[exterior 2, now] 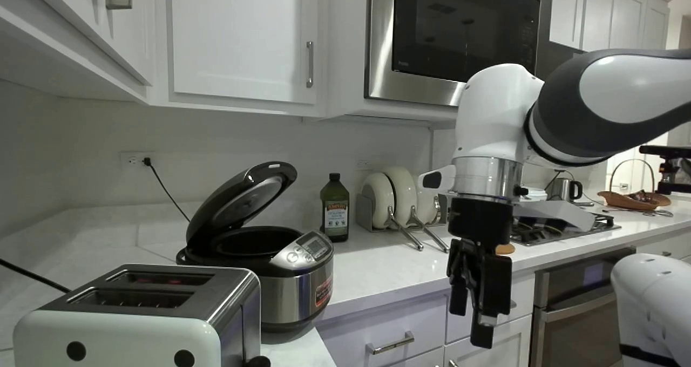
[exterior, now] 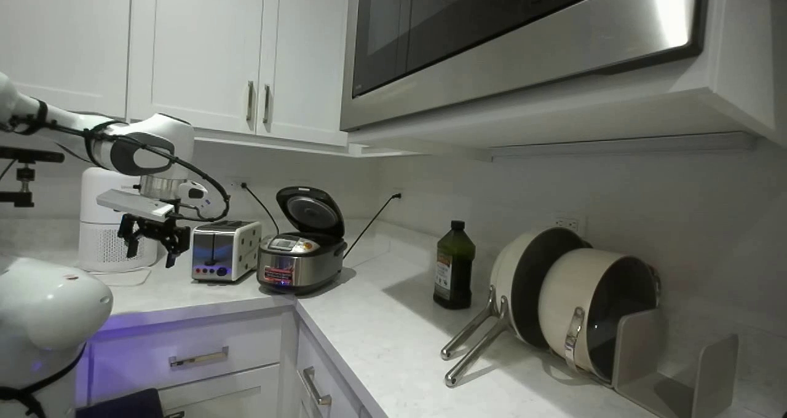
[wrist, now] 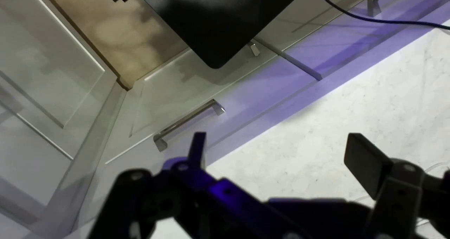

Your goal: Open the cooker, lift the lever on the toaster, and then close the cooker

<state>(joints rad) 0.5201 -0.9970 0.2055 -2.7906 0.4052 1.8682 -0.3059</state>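
The cooker [exterior: 301,273] stands on the counter corner, and its lid [exterior: 310,212] is raised. In an exterior view the cooker [exterior 2: 294,297] shows its open bowl under the tilted lid [exterior 2: 237,199]. The white spotted toaster [exterior: 244,252] stands beside it and shows close up in an exterior view [exterior 2: 124,329]. Its dark lever [exterior: 211,262] appears low in the front slot. My gripper [exterior: 150,256] is open and empty, pointing down, apart from the toaster on the side away from the cooker. In the wrist view the gripper [wrist: 276,140] has its fingers wide apart. Cooker and toaster are out of the wrist view.
A white air purifier [exterior: 117,221] stands behind the gripper. A dark green bottle [exterior: 454,267] and racked pans [exterior: 596,307] stand along the counter. Upper cabinets [exterior: 203,55] and a microwave [exterior: 492,43] hang above. The counter edge and drawer handle [wrist: 190,119] show below the gripper.
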